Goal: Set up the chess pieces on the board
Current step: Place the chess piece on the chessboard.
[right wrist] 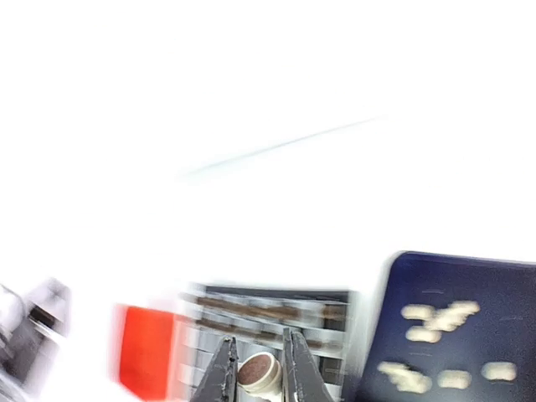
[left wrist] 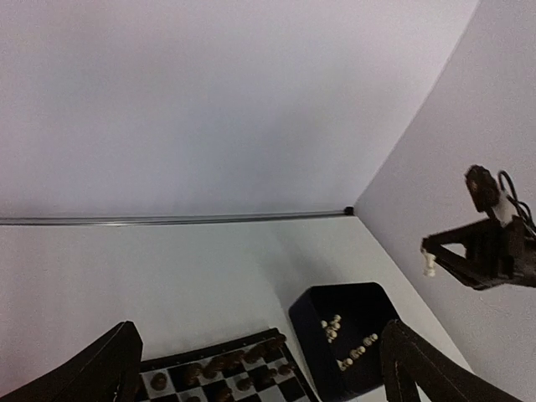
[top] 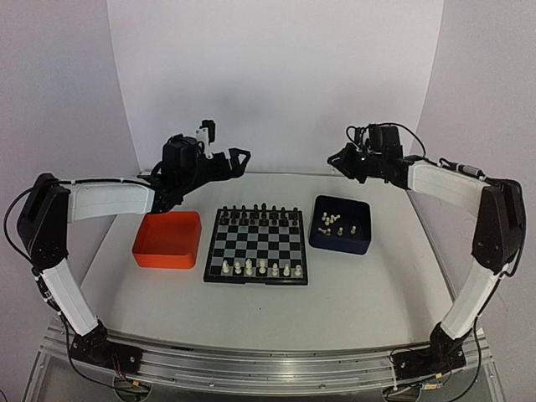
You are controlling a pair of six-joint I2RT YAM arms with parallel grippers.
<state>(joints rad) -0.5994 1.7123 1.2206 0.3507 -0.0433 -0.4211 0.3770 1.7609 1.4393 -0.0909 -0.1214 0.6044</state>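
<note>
The board [top: 255, 248] lies mid-table, with black pieces along its far rows and several cream-white chess pieces [top: 261, 268] along its near row. More cream pieces [top: 335, 224] lie in the dark blue tray [top: 360, 239]. High above the tray's far left corner, my right gripper [top: 337, 158] is shut on one cream piece [right wrist: 258, 373], whose brown felt base faces the wrist camera. That piece [left wrist: 429, 266] also shows in the left wrist view, hanging from the right gripper [left wrist: 429, 251]. My left gripper [top: 238, 161] hovers open and empty above the table beyond the board's far left corner.
An orange tray [top: 167, 240] sits left of the board, under the left arm. The flat white wall rises behind the table. The right wrist view is motion-blurred.
</note>
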